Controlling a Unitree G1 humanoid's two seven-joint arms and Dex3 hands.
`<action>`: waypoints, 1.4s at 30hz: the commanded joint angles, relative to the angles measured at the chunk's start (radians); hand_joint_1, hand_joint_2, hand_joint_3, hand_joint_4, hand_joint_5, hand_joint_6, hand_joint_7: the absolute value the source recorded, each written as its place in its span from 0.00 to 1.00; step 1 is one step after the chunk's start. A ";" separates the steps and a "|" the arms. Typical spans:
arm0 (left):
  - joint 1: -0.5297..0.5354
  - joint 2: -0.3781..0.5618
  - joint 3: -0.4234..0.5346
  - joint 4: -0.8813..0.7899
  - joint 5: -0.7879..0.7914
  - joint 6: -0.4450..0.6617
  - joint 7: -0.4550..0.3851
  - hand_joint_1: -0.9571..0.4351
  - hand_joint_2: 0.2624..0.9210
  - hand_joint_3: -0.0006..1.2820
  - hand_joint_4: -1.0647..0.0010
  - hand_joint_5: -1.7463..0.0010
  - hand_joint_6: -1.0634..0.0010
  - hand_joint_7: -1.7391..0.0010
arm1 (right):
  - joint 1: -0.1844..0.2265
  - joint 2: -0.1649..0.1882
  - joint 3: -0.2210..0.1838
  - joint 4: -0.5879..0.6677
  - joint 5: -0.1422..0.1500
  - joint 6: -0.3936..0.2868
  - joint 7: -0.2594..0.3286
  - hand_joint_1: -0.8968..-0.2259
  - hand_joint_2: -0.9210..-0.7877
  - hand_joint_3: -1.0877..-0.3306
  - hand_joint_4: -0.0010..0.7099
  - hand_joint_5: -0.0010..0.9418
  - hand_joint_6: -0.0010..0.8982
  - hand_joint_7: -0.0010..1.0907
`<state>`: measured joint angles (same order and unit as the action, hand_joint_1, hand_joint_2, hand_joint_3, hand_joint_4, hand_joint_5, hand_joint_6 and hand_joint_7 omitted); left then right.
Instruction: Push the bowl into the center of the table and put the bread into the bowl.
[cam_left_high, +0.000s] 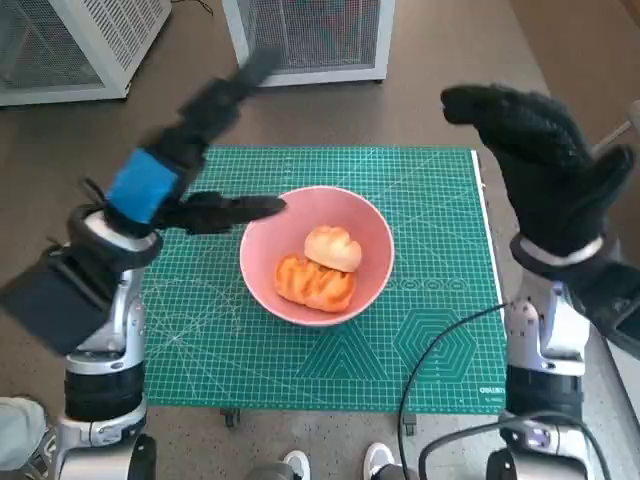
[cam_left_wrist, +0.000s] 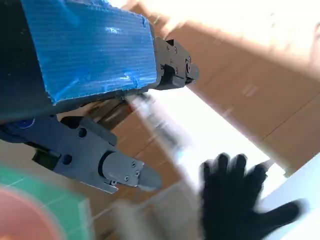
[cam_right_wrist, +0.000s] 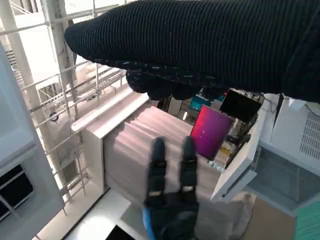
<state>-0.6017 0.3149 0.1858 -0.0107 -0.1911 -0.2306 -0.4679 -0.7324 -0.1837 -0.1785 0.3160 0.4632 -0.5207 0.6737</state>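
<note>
Green mat (cam_left_high: 420, 250) covers the table, w/ the pink bowl (cam_left_high: 360, 225) about in its middle. Bread (cam_left_high: 320, 270) sits inside the bowl, two pieces, so both jobs look done. Left hand (cam_left_high: 190, 130) is up, fingers spread, holding nothing. Right hand (cam_left_high: 545, 155) is up too, wide, nothing in it. Lots of bare mat round the bowl, edges not close.

brown floor (cam_left_high: 450, 60), white mesh cabinets (cam_left_high: 310, 35)
</note>
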 joint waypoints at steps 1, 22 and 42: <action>0.007 -0.038 0.041 0.037 -0.081 -0.015 0.035 0.19 1.00 0.23 0.86 0.97 0.74 0.96 | -0.032 0.003 0.005 0.049 -0.032 -0.003 -0.018 0.39 0.00 0.50 0.34 0.00 0.32 0.00; 0.001 -0.039 0.032 0.032 -0.087 -0.027 0.095 0.16 1.00 0.23 0.81 0.98 0.70 0.96 | -0.137 0.004 0.010 0.208 -0.109 -0.078 -0.050 0.38 0.00 0.51 0.35 0.00 0.34 0.01; -0.013 -0.039 0.020 0.082 -0.076 -0.064 0.102 0.18 1.00 0.22 0.79 0.99 0.72 0.97 | -0.095 0.020 0.033 0.108 -0.131 0.060 -0.147 0.32 0.00 0.77 0.33 0.00 0.35 0.01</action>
<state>-0.6003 0.2728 0.2099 0.0685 -0.2735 -0.2869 -0.3742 -0.8529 -0.1597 -0.1493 0.4273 0.3468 -0.4744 0.5341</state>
